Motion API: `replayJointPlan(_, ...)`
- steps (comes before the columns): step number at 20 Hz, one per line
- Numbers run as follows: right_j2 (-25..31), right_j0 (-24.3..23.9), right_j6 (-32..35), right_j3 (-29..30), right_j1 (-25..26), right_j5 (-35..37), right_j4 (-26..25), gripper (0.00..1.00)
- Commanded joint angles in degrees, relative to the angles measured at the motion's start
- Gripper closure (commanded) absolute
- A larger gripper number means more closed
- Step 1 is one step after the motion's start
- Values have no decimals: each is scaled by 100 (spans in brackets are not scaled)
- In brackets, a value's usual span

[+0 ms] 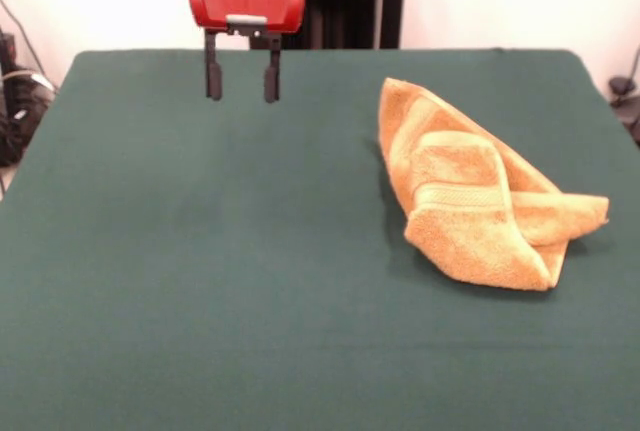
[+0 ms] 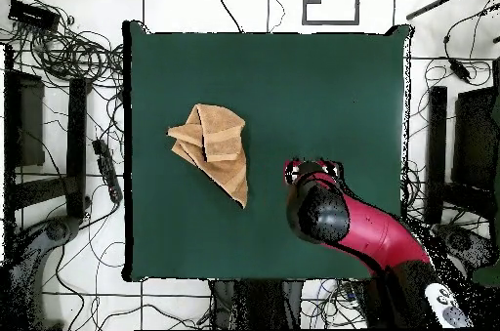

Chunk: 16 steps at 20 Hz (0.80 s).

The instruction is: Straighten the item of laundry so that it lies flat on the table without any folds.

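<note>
While the claw (image 1: 242, 79) hangs wide and empty, well apart from the towel (image 1: 475, 191), it should pinch a top flap's corner, drawing outward along the worktop (image 1: 200, 251)

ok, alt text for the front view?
A folded, rumpled orange towel lies right of centre on a green table. The red gripper hangs open above the far left, fingers apart, holding nothing.

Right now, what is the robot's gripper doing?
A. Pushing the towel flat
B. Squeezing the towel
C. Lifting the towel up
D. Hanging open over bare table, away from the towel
D: the gripper has its fingers apart with nothing between them, and the folded towel lies off to the side on the table.
</note>
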Motion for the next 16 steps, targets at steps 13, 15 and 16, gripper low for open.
replayJointPlan(13, 206, -219, 1429, -67, 1202, -712, 209, 0)
replayJointPlan(15, 196, -275, 1339, -19, 1048, -566, 156, 0)
replayJointPlan(16, 258, -522, 1234, 91, 997, -549, -7, 0)
